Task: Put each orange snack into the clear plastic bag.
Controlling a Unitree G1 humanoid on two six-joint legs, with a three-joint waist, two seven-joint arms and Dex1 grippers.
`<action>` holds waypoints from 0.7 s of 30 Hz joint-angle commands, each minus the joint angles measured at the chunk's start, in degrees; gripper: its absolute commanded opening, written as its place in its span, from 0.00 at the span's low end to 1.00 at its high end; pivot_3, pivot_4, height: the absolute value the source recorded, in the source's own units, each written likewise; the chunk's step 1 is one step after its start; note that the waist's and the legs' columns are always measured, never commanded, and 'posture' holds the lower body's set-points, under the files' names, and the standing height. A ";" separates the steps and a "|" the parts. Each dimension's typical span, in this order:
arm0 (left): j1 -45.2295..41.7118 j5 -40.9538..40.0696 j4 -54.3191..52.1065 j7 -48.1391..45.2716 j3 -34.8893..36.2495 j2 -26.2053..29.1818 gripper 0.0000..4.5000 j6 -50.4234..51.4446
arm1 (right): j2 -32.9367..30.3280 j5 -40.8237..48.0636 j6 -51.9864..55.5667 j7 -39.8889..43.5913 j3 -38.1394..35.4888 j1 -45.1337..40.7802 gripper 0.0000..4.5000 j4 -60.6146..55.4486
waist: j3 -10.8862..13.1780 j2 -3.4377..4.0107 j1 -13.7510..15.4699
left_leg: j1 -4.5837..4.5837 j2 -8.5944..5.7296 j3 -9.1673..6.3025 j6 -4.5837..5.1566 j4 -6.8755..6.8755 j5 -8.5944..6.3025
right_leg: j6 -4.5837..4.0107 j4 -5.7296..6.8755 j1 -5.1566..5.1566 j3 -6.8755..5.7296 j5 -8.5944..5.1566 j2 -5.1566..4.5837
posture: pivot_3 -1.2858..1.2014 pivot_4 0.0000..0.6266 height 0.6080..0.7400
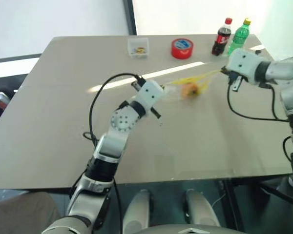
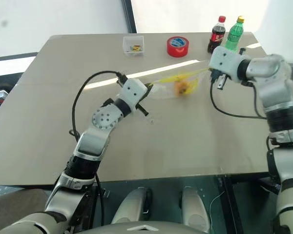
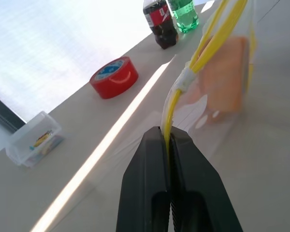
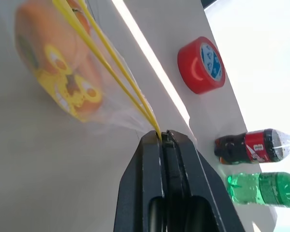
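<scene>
The clear plastic bag (image 1: 188, 87) hangs stretched between both grippers, a little above the grey table (image 1: 58, 122). Its yellow strip (image 3: 203, 53) runs taut from one gripper to the other. Orange snack packets (image 3: 223, 77) sit inside the bag, seen through the film as an orange mass (image 4: 43, 34) with yellow print. I cannot tell how many there are. My left gripper (image 3: 168, 136) is shut on the strip's left end. My right gripper (image 4: 162, 137) is shut on its right end, near the bottles.
At the table's far edge stand a small clear tub (image 1: 138, 47), a red tape roll (image 1: 182, 48), a cola bottle (image 1: 221, 37) and a green bottle (image 1: 238, 37). A bright light stripe crosses the tabletop under the bag.
</scene>
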 commanded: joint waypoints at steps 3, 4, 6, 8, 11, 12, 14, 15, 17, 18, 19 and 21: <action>-2.84 -0.47 -3.22 -0.62 0.18 0.14 0.00 1.39 | -4.08 2.46 3.57 4.28 -2.73 -0.58 0.07 -7.24 | 0.00 0.00 -0.25 | 0.02 0.01 0.00 0.00 -0.01 0.00 | 0.00 0.00 0.00 0.02 0.00 0.00 | 0.52 0.24 1.00; -2.60 0.20 -2.75 -0.86 -0.62 0.51 0.00 1.06 | -4.57 2.78 3.75 5.30 -2.47 0.60 0.14 -8.18 | 0.00 0.00 -0.24 | 0.03 0.01 0.00 0.00 -0.01 0.00 | 0.00 0.00 0.00 0.03 0.00 0.00 | 0.52 0.24 1.00; -2.84 2.51 -2.35 -2.14 -2.88 2.41 0.00 -0.03 | -6.56 1.95 5.37 7.39 -1.34 2.85 0.30 -10.99 | 0.00 0.00 -0.18 | 0.02 0.01 0.01 0.00 -0.01 0.00 | 0.00 0.00 0.01 -0.02 -0.01 0.01 | 0.52 0.24 1.00; -3.34 1.91 -3.00 -2.20 -2.55 2.12 0.00 2.06 | -8.81 3.08 9.74 11.66 -0.87 3.97 0.50 -15.58 | 0.00 0.01 -0.08 | 0.01 0.00 0.04 0.00 -0.01 0.00 | 0.00 0.00 0.01 -0.02 -0.01 0.01 | 0.52 0.24 1.00; -3.30 1.95 -3.61 -2.57 -2.84 2.12 0.00 3.06 | -8.65 6.10 15.05 14.29 -1.56 2.92 0.50 -20.99 | 0.01 0.01 -0.13 | -0.04 0.00 0.01 0.00 0.05 0.00 | 0.00 0.00 0.00 -0.01 0.00 -0.01 | 0.52 0.24 1.00; -3.15 2.10 -3.81 -2.71 -3.13 2.18 0.00 3.12 | -8.07 7.00 16.36 14.63 -1.63 2.48 0.50 -22.39 | 0.01 0.01 -0.29 | -0.03 0.01 -0.03 0.00 0.05 0.00 | 0.01 0.00 -0.01 0.01 0.00 -0.01 | 0.52 0.24 1.00; -3.11 2.54 -4.17 -2.97 -3.80 2.35 0.00 3.01 | -5.43 9.41 18.32 14.25 -1.64 1.79 0.50 -24.52 | 0.00 0.01 -0.38 | 0.00 0.03 -0.12 0.00 0.04 0.00 | 0.00 0.03 0.00 0.01 0.00 0.00 | 0.52 0.24 1.00; -3.20 2.72 -4.36 -3.33 -4.17 2.52 0.00 3.02 | -3.87 9.81 18.53 13.49 -1.13 1.70 0.50 -25.06 | 0.01 0.01 -0.37 | 0.05 0.05 -0.16 0.00 0.04 0.00 | 0.00 0.05 0.01 0.01 -0.01 0.04 | 0.52 0.24 1.00; -3.81 3.06 -5.13 -5.26 -5.17 3.52 0.00 3.07 | -0.54 8.99 17.30 11.49 0.80 1.54 0.50 -25.26 | 0.00 0.00 -0.29 | 0.07 0.05 -0.15 0.00 0.05 0.00 | 0.00 0.09 0.01 0.00 -0.01 0.06 | 0.52 0.24 1.00; -4.24 3.15 -5.64 -6.18 -5.46 3.92 0.00 3.48 | 1.08 8.74 16.63 10.76 1.56 1.40 0.50 -25.27 | 0.00 0.00 -0.28 | 0.07 0.05 -0.13 0.00 0.05 0.00 | 0.00 0.11 0.02 0.00 -0.01 0.05 | 0.52 0.24 1.00; -4.88 2.98 -6.23 -6.78 -5.48 4.02 0.00 4.35 | 2.69 8.90 16.17 10.38 2.08 1.27 0.50 -25.39 | 0.00 0.00 -0.26 | 0.07 0.04 -0.10 0.00 0.07 0.00 | 0.00 0.11 0.02 0.00 -0.01 0.05 | 0.52 0.24 1.00; -5.90 2.88 -7.11 -7.63 -5.55 4.18 0.00 5.79 | 4.95 8.79 14.37 9.68 2.80 1.03 0.50 -25.00 | 0.00 0.00 -0.19 | 0.02 0.03 -0.06 0.00 0.09 0.00 | 0.00 0.10 0.00 0.01 0.00 0.04 | 0.52 0.24 1.00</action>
